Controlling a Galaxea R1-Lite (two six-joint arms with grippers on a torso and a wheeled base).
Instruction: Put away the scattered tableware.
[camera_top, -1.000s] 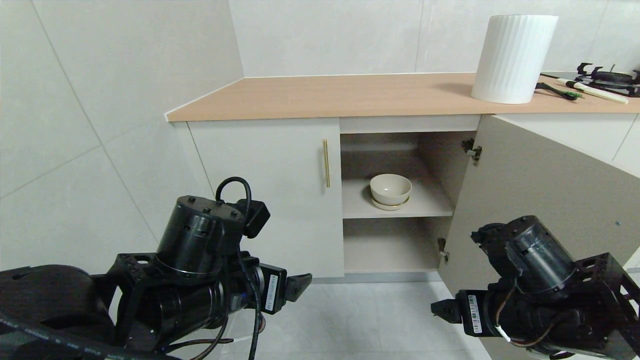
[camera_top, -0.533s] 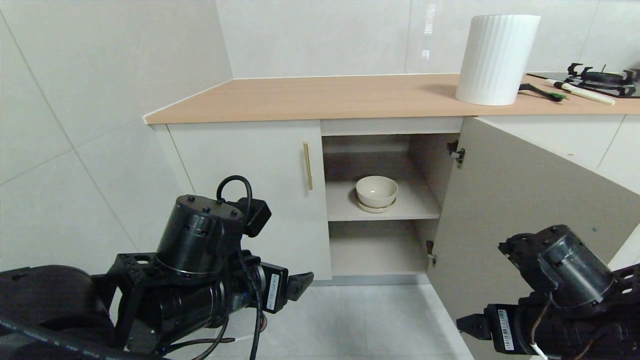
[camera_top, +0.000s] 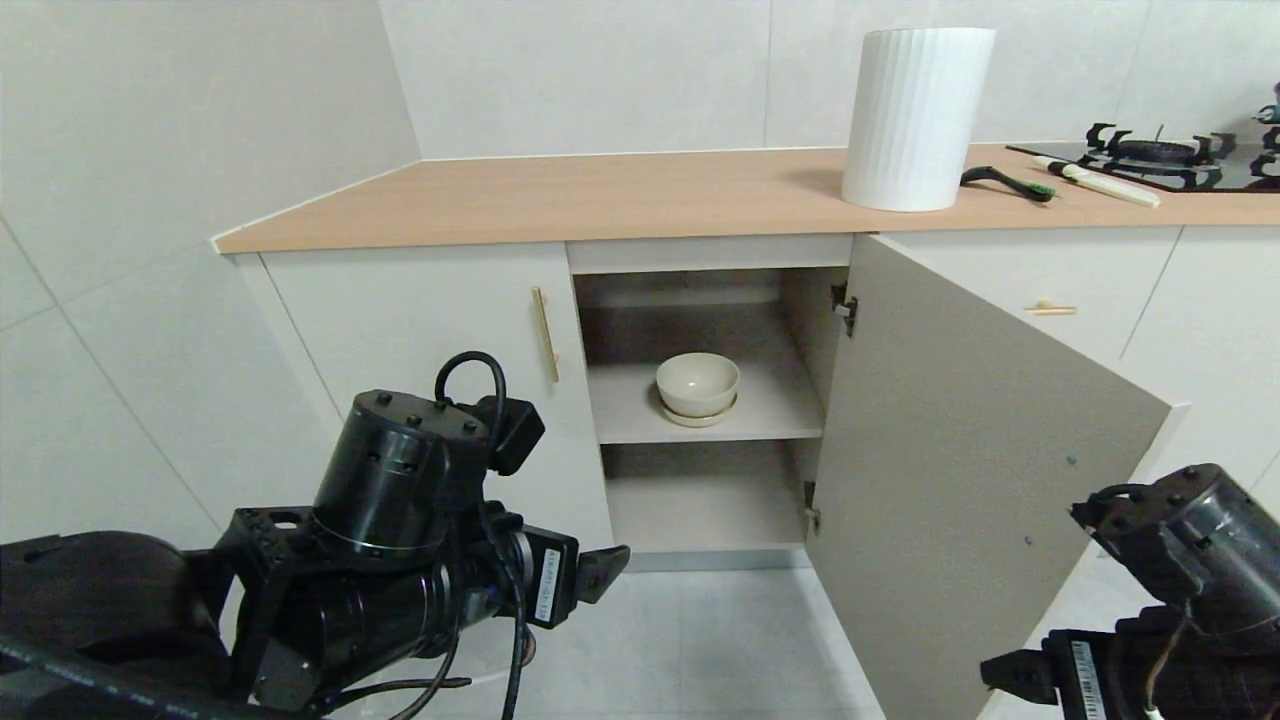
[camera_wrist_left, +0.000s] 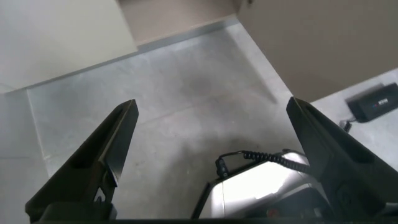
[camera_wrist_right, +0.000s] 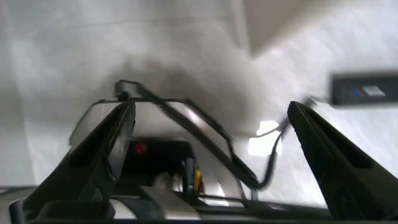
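Note:
A cream bowl (camera_top: 697, 380) sits on a small plate (camera_top: 697, 414) on the upper shelf (camera_top: 770, 412) of the open cupboard. The cupboard door (camera_top: 960, 450) stands swung out to the right. My left gripper (camera_wrist_left: 211, 143) hangs low in front of the closed left door, open and empty, with bare floor between its fingers. My right gripper (camera_wrist_right: 211, 143) is low at the right, outside the open door, also open and holding nothing.
On the wooden counter (camera_top: 600, 195) stand a tall white ribbed container (camera_top: 915, 118), a black brush (camera_top: 1005, 182) and a white-handled utensil (camera_top: 1095, 183), next to a hob (camera_top: 1150, 155). The left door has a gold handle (camera_top: 545, 333). The lower shelf (camera_top: 700, 510) is bare.
The whole head picture has shifted left, so the camera has moved. The right arm has sunk toward the lower right corner. Bowl and plate stay on the shelf.

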